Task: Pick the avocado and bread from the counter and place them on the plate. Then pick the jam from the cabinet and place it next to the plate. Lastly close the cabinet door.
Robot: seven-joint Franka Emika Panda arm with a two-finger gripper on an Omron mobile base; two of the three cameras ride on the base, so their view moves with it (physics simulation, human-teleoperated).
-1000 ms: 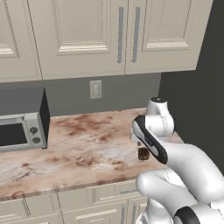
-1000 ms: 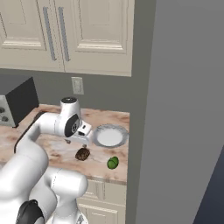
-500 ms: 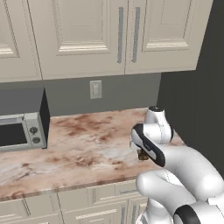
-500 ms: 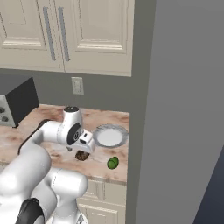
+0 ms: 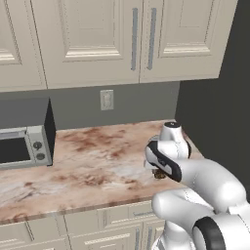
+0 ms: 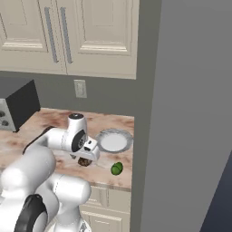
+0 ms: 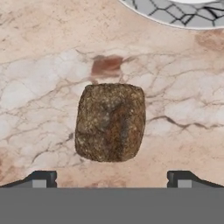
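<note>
Nothing is placed yet. The bread lies on the counter just short of the plate, with the wide-open jaws poised over it. The avocado sits near the counter's edge; the cabinet stays shut.

A dark microwave with a grey control panel and two knobs sits at the far left against the grey wall. A pale wall outlet is mounted right of the microwave, slightly higher.
</note>
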